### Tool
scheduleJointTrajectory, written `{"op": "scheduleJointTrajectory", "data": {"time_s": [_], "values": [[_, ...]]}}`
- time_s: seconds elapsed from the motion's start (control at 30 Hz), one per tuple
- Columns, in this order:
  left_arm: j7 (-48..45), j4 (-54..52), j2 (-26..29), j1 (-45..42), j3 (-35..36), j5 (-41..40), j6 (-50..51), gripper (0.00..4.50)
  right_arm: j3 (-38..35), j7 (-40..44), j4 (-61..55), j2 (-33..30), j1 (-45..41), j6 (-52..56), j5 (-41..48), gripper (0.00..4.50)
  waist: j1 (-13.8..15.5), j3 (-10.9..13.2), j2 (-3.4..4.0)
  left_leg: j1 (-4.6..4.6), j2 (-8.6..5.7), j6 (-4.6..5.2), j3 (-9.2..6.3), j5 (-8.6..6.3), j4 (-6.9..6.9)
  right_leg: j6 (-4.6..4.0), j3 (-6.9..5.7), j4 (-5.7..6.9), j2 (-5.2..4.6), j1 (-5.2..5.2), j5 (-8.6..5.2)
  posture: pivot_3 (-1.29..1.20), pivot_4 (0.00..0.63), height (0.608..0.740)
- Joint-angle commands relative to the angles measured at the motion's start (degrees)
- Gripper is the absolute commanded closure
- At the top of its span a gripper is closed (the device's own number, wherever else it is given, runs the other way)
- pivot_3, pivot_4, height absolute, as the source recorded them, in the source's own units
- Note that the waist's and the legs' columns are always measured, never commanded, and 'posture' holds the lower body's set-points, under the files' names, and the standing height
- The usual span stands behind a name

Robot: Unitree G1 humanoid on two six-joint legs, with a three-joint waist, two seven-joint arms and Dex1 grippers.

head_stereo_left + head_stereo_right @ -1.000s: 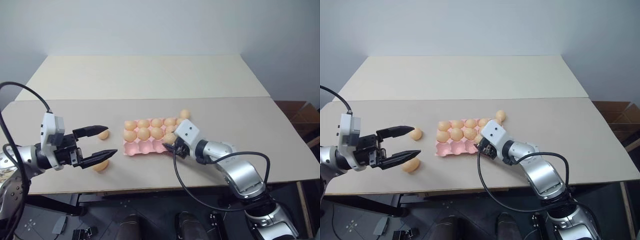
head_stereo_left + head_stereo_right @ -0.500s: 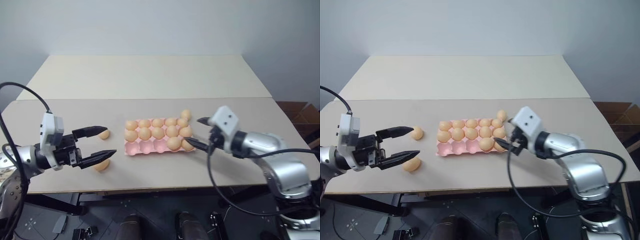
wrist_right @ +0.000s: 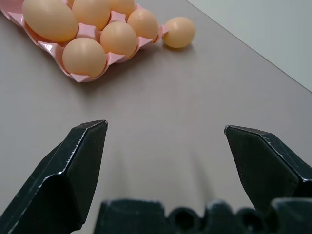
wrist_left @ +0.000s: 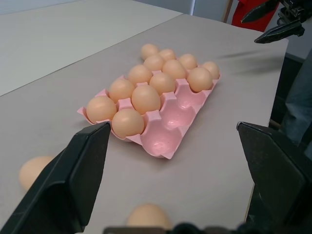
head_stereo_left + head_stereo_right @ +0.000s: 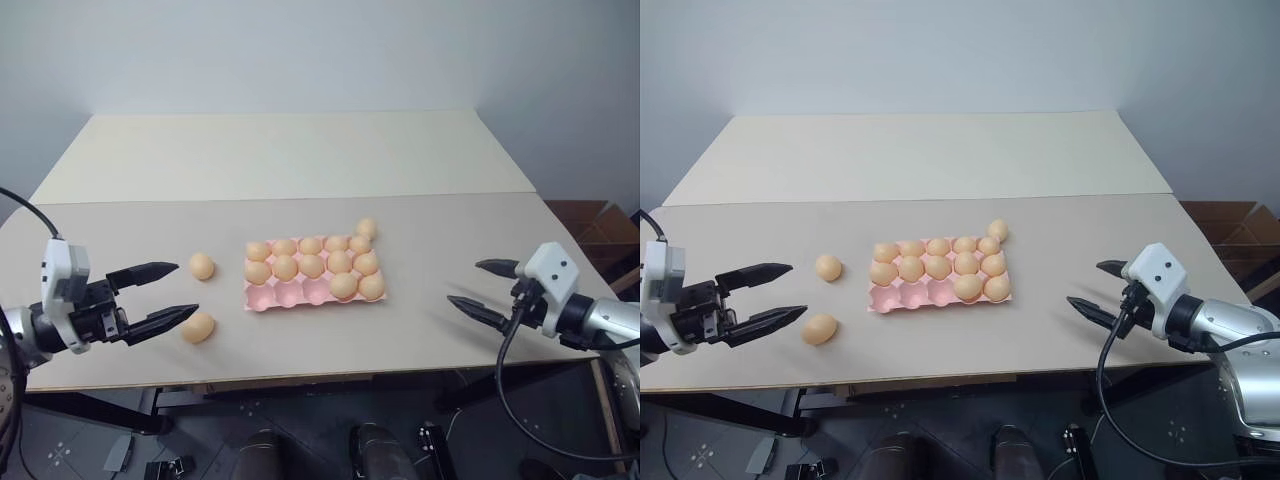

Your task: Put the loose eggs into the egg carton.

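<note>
The egg carton (image 5: 314, 275) sits mid-tabletop with 12 eggs seated: both far rows look full, and the near row holds 2 at its right end. That leaves 3 empty cups (image 5: 290, 293) at the near left. 3 loose eggs lie outside it: one touching or just beside the carton's far right corner (image 5: 367, 228), one left of the carton (image 5: 202, 266), and one nearer the front edge (image 5: 198, 327).

Your left gripper (image 5: 160, 292) hangs with its fingers spread wide and nothing between them, close to the 2 left-hand eggs. Your right gripper (image 5: 482, 287) is also wide open and empty, well apart from the carton on its right.

The step in hand looks like a right-arm pick, and the egg at the carton's far right corner is probably the target. Bring the fingers down so they straddle it across its short axis, and close gently, since a smooth oval will likely roll or squirt out of a skewed pinch. The empty cups lie across the carton, so the carry is longer; lower the egg into a cup before letting go.

Mind the front edge of the tabletop (image 5: 420, 340): the near-left egg lies close to it, so a nudge toward you could send it off. Open room is good left of the carton and across the far half of the tabletop.
</note>
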Motion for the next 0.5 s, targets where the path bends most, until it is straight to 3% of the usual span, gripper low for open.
{"op": "scheduleJointTrajectory", "data": {"time_s": [0.03, 0.3, 0.5], "values": [[0.0, -1.2, 0.1, -1.1, 0.5, -0.8, -0.8, 0.0, 2.6, -1.4, -0.4, 0.8, -4.4, -0.8, 0.4, 0.01, -0.1, 0.0, 0.0, 0.0, 0.0, 0.0, 0.01, 0.0, 0.0, 0.0, 0.01, -0.01, 0.0, 0.0, 0.0, 0.0, 0.15, 0.74], [0.6, -1.1, -0.4, -4.0, -1.9, -0.3, -0.8, 0.0, 19.9, -10.7, 20.3, 10.9, -32.2, 4.4, -10.3, 0.01, -0.8, 0.0, -0.03, 0.08, 0.06, -0.02, 0.07, 0.02, 0.0, -0.14, 0.09, 0.04, 0.13, -0.03, 0.08, 0.0, 0.15, 0.74], [0.8, -1.8, -0.6, -3.8, -2.2, -0.3, -0.8, 0.0, 25.5, -17.0, 39.3, 19.5, -46.3, 6.6, -16.5, 0.01, -0.5, 0.0, -0.02, -0.29, 0.08, 0.01, 0.06, -0.01, -0.04, -0.19, 0.04, 0.0, 0.14, -0.32, 0.46, 0.0, 0.15, 0.74]]}}
